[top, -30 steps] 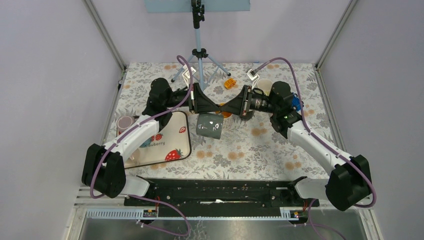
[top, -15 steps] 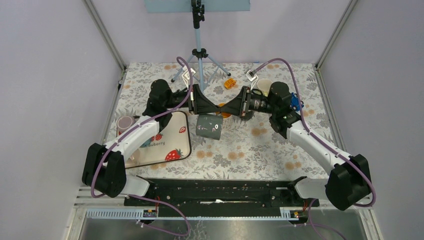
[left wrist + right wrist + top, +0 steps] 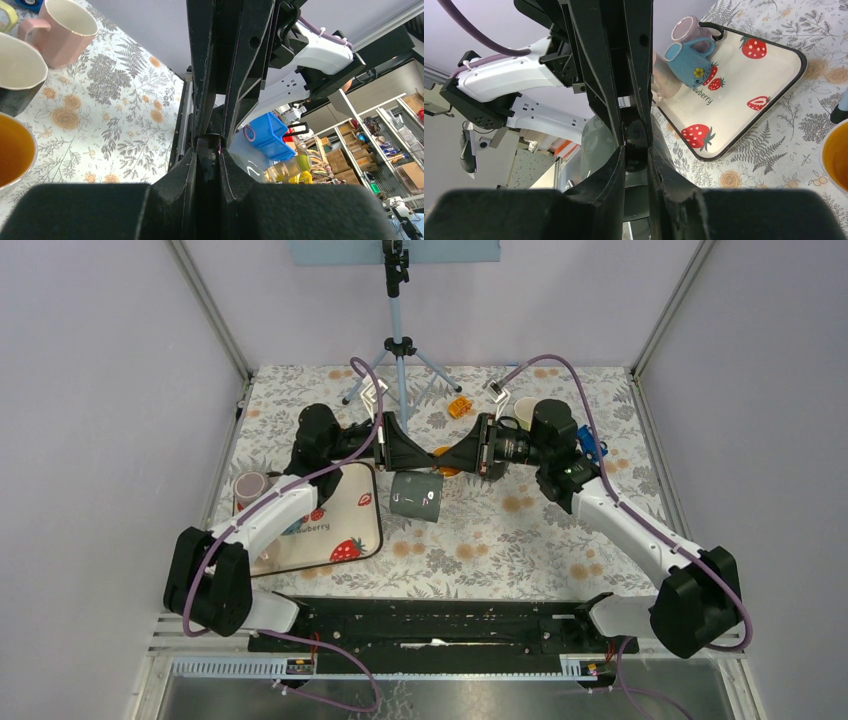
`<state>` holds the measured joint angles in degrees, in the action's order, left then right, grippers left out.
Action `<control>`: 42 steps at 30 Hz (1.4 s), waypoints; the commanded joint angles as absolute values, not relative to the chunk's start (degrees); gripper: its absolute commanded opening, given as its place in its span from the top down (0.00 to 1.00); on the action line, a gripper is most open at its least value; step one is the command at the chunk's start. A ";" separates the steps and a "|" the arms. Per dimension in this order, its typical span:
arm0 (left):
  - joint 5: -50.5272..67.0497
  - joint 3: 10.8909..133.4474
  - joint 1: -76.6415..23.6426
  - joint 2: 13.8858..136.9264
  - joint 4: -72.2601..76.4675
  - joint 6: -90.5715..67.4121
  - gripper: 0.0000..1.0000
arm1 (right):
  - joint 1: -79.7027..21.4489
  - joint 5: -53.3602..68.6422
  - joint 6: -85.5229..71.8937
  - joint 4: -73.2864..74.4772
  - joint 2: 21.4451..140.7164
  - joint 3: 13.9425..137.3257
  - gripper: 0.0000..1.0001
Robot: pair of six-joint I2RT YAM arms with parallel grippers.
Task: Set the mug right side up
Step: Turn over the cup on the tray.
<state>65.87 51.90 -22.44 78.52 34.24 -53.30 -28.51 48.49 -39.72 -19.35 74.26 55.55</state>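
- Well, the grey mug (image 3: pixel 418 496) hangs tilted just under the spot where the two pincers meet tip to tip
- Left pincer (image 3: pixel 207 150) is clamped fully tight on the mug's handle
- Right pincer (image 3: pixel 635 137) pinches the same handle from the opposite side, jaws almost together
- Strawberry tray (image 3: pixel 350 512) lies nearer the bases, beside the left pincer

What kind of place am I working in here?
Probably a robotics lab test cell: plain booth walls, a tripod on the floral tablecloth, and cluttered storage shelves beyond.
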 commanded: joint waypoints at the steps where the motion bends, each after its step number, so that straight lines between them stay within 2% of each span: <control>1: 69.41 51.86 -21.98 78.92 48.35 -62.37 1.00 | -28.33 44.19 -37.11 -16.06 72.13 60.06 1.00; 4: 68.69 51.33 -21.98 79.24 49.68 -63.08 1.00 | -28.38 43.66 -35.94 -12.81 71.89 60.86 1.00; 5: 68.15 51.13 -22.01 79.03 49.39 -62.87 1.00 | -28.32 42.96 -35.41 -11.37 71.77 60.98 0.97; 7: 67.10 50.63 -22.19 78.60 48.42 -61.92 1.00 | -28.38 40.98 -34.27 -8.91 71.24 60.87 0.64; 12: 66.15 49.44 -22.22 78.08 49.81 -62.78 1.00 | -28.31 39.61 -33.29 -7.71 69.35 60.50 0.34; 14: 66.51 48.87 -22.27 78.71 53.58 -65.61 1.00 | -28.38 40.61 -32.92 -9.20 69.24 60.13 0.27; 16: 66.77 48.55 -22.40 79.19 57.11 -68.32 1.00 | -28.36 43.11 -32.73 -10.88 69.58 60.01 0.25; 19: 66.63 48.19 -22.39 79.76 60.74 -71.50 1.00 | -28.66 46.08 -32.44 -12.88 69.50 59.82 0.16; 24: 64.22 47.64 -22.43 80.50 67.35 -77.04 1.00 | -29.00 40.49 -31.39 -9.70 69.29 60.16 0.01; 30: 54.70 48.73 -21.72 77.94 52.44 -69.93 1.00 | -28.96 28.76 -35.42 -10.53 64.10 57.10 0.00; 33: 52.18 49.83 -21.79 77.01 49.69 -68.77 1.00 | -28.99 26.07 -36.34 -11.03 62.36 55.91 0.00; 39: 57.40 50.44 -21.88 78.54 55.14 -71.96 1.00 | -29.04 32.78 -36.01 -14.70 64.65 56.65 0.00; 42: 60.11 50.07 -21.77 77.94 54.99 -70.63 1.00 | -29.00 36.36 -34.34 -14.06 66.99 58.79 0.07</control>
